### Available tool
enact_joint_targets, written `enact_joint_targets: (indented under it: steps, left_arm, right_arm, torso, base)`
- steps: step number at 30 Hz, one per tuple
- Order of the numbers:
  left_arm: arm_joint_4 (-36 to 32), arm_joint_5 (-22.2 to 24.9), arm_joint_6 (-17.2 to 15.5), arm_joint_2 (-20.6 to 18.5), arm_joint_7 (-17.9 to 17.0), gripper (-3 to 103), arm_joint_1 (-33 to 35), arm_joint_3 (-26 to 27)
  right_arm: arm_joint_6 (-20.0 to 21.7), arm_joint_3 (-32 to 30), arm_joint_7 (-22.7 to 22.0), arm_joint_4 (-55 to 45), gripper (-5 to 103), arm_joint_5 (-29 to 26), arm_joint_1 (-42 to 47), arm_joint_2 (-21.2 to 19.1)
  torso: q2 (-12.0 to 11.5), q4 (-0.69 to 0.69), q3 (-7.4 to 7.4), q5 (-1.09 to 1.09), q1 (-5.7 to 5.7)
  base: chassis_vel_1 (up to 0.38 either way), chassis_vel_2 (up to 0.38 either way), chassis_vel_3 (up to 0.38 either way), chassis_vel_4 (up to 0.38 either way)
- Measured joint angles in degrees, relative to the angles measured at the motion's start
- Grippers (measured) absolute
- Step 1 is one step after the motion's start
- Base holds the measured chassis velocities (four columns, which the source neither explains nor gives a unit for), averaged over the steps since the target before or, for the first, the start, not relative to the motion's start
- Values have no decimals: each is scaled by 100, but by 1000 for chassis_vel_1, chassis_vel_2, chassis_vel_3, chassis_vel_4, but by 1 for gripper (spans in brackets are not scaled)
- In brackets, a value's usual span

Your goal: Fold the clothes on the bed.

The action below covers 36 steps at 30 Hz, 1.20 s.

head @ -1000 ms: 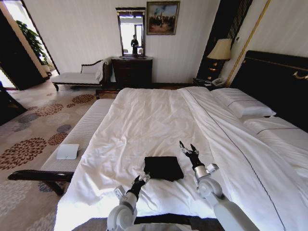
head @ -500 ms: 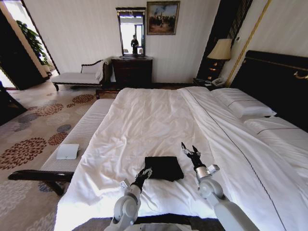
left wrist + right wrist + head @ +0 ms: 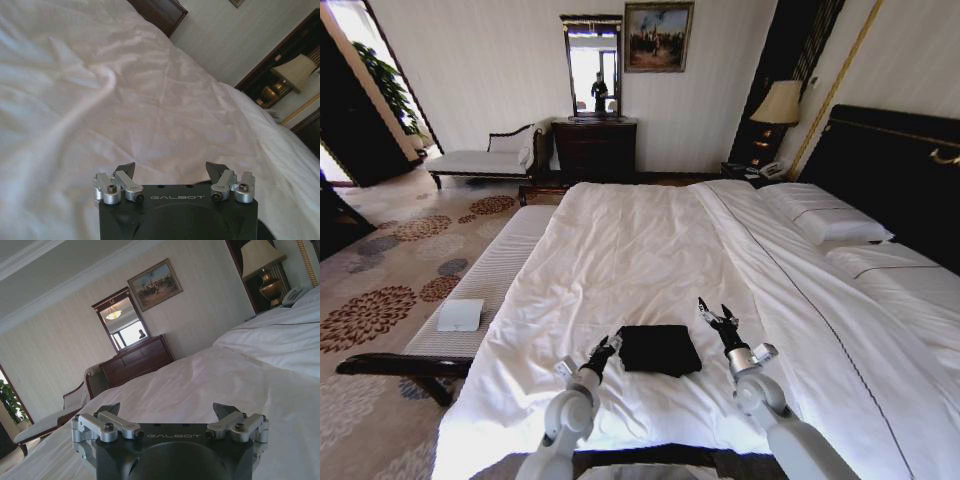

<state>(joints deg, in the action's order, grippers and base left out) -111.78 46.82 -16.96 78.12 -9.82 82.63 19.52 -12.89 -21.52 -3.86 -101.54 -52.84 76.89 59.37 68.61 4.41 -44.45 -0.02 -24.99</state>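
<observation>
Left tool (image 3: 602,349) low over white sheet, fingers spread, just beside left edge of folded black fabric T-shirt (image 3: 659,349). Right tool (image 3: 718,318) raised off shirt's right corner, also spread wide, holding nothing. Shirt sits near foot of big white-sheeted bed (image 3: 640,250).

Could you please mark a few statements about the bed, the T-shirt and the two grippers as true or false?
1. The black T-shirt lies folded into a compact rectangle on the bed. True.
2. The left gripper is clamped on the shirt. False: it is open, just beside the shirt's edge.
3. The right gripper is open and holds nothing. True.
4. The shirt lies on the pillows. False: it lies near the bed's close edge, between the grippers.
</observation>
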Motion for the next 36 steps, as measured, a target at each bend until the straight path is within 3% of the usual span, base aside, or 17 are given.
enact_joint_targets:
  steps: [3,7,10,11,16,21,36]
  left_arm:
    - [-25,89,21,-364,46,91,49,76]
    - [-86,284,-50,-467,-8,98,62,-8]
    - [-161,758,-356,-509,-264,100,50,-197]
    - [-187,1019,-670,-541,-450,100,23,-295]
    - [-106,1274,-1065,-627,-510,103,-133,-477]
    - [-16,1275,-1054,-548,-283,98,-328,-621]
    - [593,1114,-913,-128,-223,96,-859,-995]
  right_arm:
    - [-2,-34,2,-57,100,2,42,7]
    - [-3,-50,3,-88,100,14,64,11]
    - [-8,-57,3,-89,100,55,79,38]
    - [-9,-56,3,-89,100,83,102,66]
    - [-13,-41,3,-61,100,161,143,118]
    - [-15,-34,-6,-10,100,193,138,159]
    - [-15,-162,-82,21,100,208,178,116]
  torso:
    - [0,-1,0,-1,0]
    - [0,0,0,0,0]
    - [0,1,0,1,0]
    - [0,0,0,1,0]
    - [0,1,0,2,0]
    - [0,1,0,2,0]
    - [0,1,0,3,0]
  base:
    - [0,0,0,0]
    - [0,0,0,0]
    - [0,0,0,0]
    - [0,0,0,0]
    - [0,0,0,0]
    - [0,0,0,0]
    - [0,0,0,0]
